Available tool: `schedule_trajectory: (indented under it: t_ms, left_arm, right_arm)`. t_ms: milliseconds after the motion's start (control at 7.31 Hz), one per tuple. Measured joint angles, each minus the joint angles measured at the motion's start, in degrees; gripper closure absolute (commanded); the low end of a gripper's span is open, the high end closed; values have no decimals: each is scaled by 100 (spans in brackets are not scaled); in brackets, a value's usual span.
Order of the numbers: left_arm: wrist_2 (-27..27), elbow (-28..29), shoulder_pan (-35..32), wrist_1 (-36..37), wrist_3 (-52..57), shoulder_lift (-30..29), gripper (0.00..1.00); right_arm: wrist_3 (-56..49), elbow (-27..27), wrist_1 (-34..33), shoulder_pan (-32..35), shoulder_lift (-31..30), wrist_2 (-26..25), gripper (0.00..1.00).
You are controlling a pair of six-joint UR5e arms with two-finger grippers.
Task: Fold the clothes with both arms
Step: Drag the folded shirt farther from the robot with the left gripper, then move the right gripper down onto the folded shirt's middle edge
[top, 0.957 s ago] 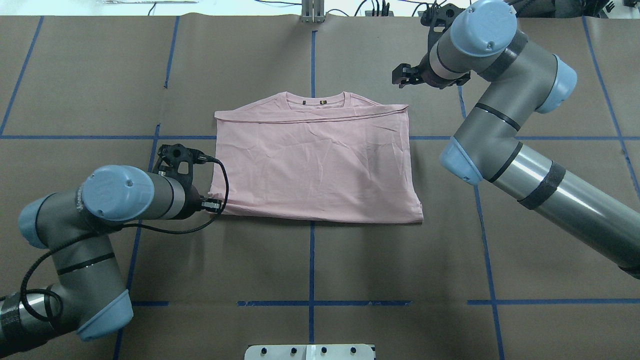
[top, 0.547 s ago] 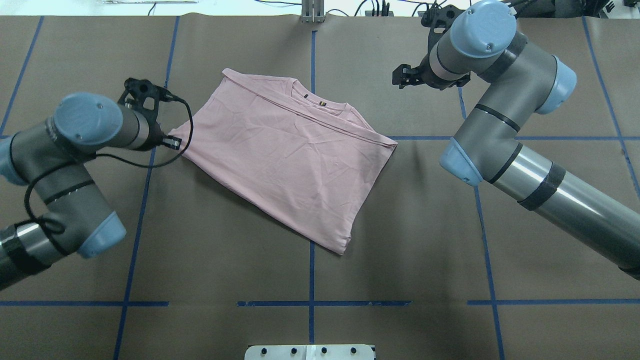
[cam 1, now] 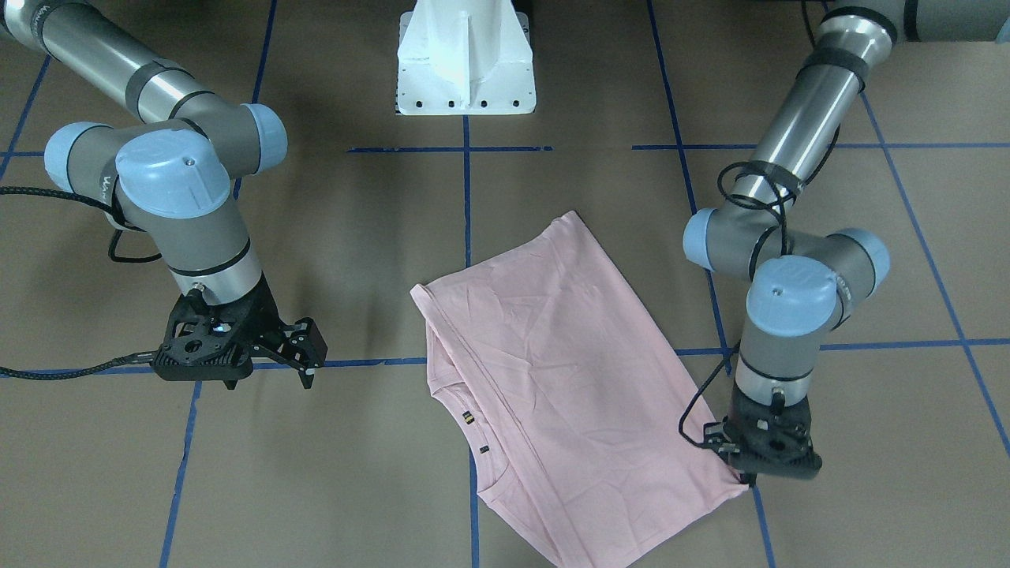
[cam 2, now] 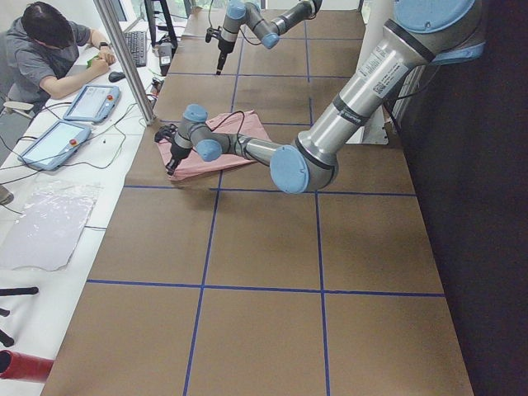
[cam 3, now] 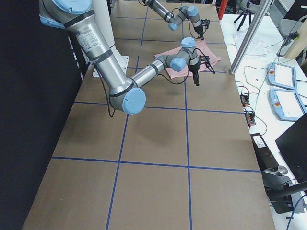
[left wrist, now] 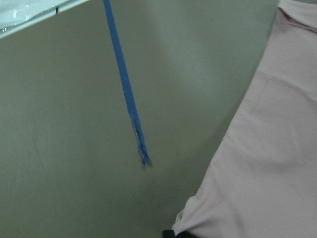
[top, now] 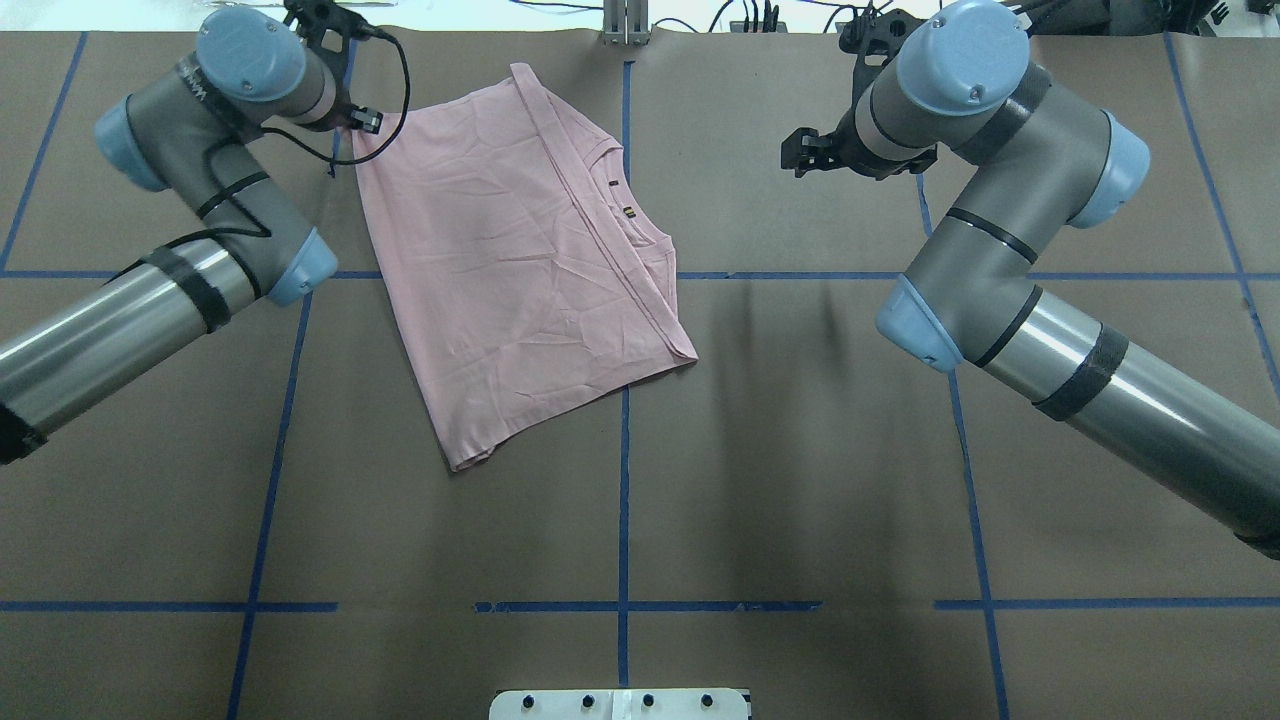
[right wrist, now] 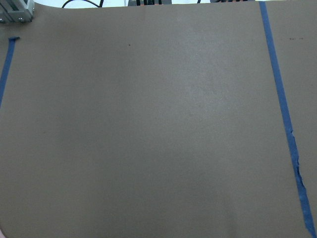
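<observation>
Pink T-shirt (top: 520,260) | left hand (cam 1: 746,473) pinches corner | front view: right hand (cam 1: 310,356) spread, empty

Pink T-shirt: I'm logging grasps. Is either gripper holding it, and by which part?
The left gripper pinches the T-shirt at a corner, on the side away from its collar; the right gripper holds nothing.

Brown table (top: 800,480) (blue tape grid (top: 623,520)) carries folded pink T-shirt (top: 500,270), skewed.
</observation>
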Motion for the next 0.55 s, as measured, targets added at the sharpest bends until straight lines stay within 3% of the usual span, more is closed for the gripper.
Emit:
schedule_trajectory:
  t_ms: [137, 274, 547]
  left_arm:
    - [45, 416, -75, -169, 13, -263, 1]
    - [55, 551, -137, -358, 48, -246, 0]
    - [-87, 464, -240, -728, 162, -24, 0]
  right_arm:
    - [27, -1, 2, -8, 23, 3, 0]
    - [152, -8, 8, -31, 57, 5, 5]
    - [821, -70, 1, -237, 283, -13, 23]
